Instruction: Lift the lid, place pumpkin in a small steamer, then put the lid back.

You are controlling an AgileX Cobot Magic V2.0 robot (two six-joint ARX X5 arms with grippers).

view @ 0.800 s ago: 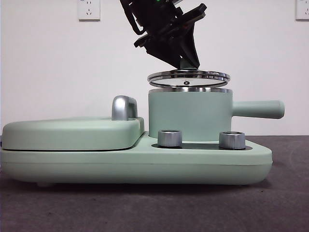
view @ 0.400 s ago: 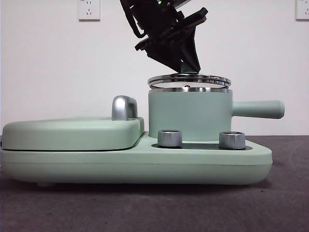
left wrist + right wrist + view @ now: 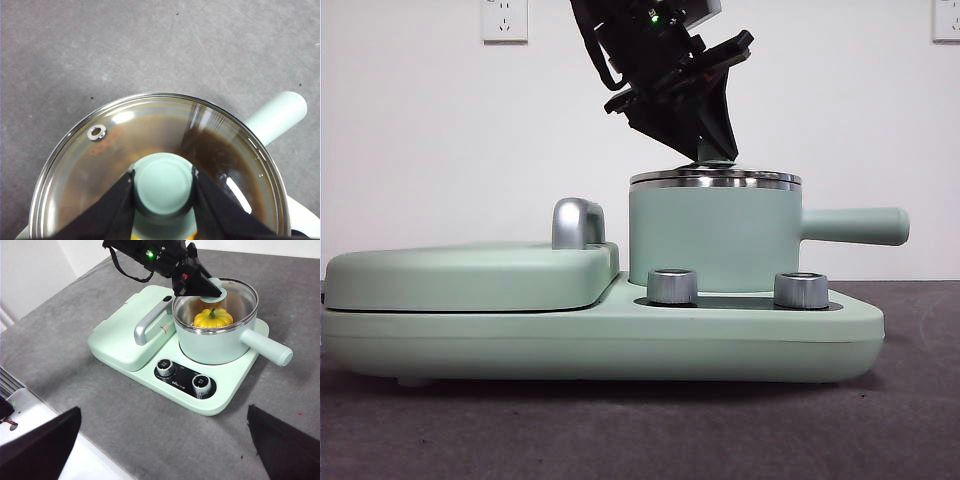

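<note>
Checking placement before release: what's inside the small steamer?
The pumpkin, yellow with a green stem, shows through the glass lid in the small steamer. The pot wall hides its underside. The left gripper grips the lid's knob.

From the front, the small steamer's [image 3: 712, 238] wall hides the pumpkin [image 3: 213, 318]; the left wrist frame crops the lid's [image 3: 150, 130] near rim.

Even, bright indoor light throughout; white streaks of glare across the lid [image 3: 150, 145], soft shadow beneath the cooker base [image 3: 600, 345], focus crisp, right gripper's [image 3: 165, 450] jaws blurred.
</note>
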